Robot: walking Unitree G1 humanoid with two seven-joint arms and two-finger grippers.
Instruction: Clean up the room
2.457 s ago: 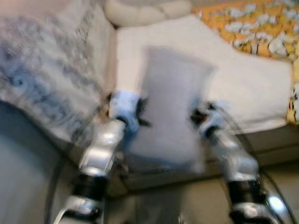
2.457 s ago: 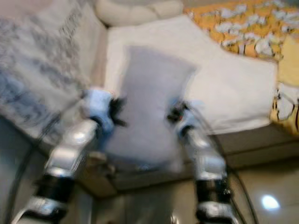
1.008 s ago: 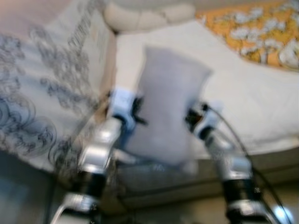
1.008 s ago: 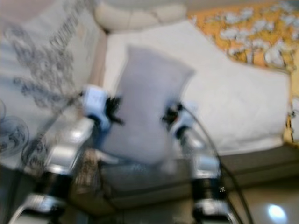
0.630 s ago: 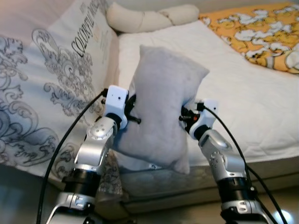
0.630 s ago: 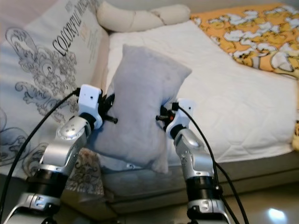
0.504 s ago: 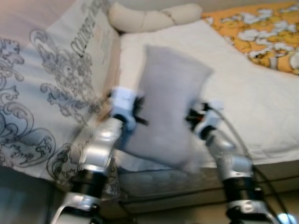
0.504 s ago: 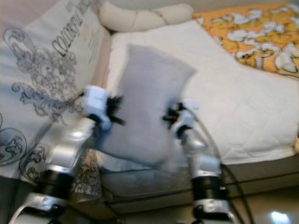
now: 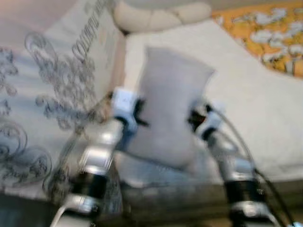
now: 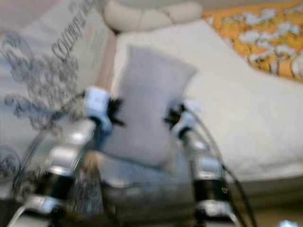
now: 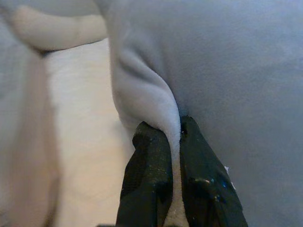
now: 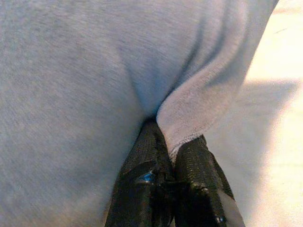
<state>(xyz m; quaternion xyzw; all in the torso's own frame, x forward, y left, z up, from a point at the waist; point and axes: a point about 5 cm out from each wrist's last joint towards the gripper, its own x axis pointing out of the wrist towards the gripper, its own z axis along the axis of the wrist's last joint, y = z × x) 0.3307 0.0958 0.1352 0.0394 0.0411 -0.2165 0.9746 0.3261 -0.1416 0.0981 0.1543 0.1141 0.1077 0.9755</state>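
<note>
A grey pillow hangs upright between my two arms, above the near edge of the bed. My left gripper is shut on a fold of its left edge; in the left wrist view the black fingers pinch the grey fabric. On the pillow's right edge my right gripper is also shut, and the right wrist view has the fingers clamped on a grey fold. The eye views are blurred.
A large patterned cushion with grey scrolls lies to the left along the bed. A cream knotted bolster sits at the bed's far end. An orange patterned blanket covers the far right. The white sheet is bare behind the pillow.
The whole picture has shifted and blurred, so the camera has moved. Both grippers still hold the pillow in the same way.
</note>
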